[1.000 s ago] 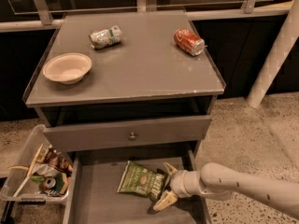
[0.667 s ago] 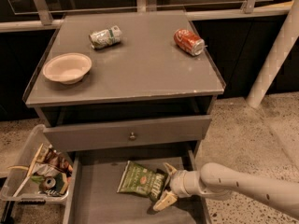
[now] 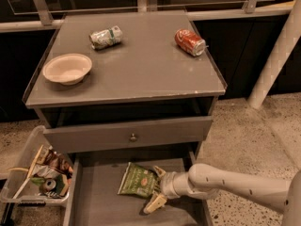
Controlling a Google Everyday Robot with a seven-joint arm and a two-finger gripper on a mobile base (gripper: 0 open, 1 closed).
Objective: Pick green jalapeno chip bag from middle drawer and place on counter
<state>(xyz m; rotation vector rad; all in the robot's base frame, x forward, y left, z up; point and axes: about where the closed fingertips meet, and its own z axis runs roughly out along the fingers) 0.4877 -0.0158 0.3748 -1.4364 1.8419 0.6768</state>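
Gripper (image 3: 157, 188), fingers (image 3: 154, 203) spread, beside chip bag (image 3: 137, 180) in drawer (image 3: 101, 206)

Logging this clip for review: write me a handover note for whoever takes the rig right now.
The gripper is open, low in the middle drawer, at the right edge of the green jalapeno chip bag.
The bag lies flat on the drawer floor, not lifted.
Done: drawer open, reach made.
Left: grasp, lift, place on the counter.
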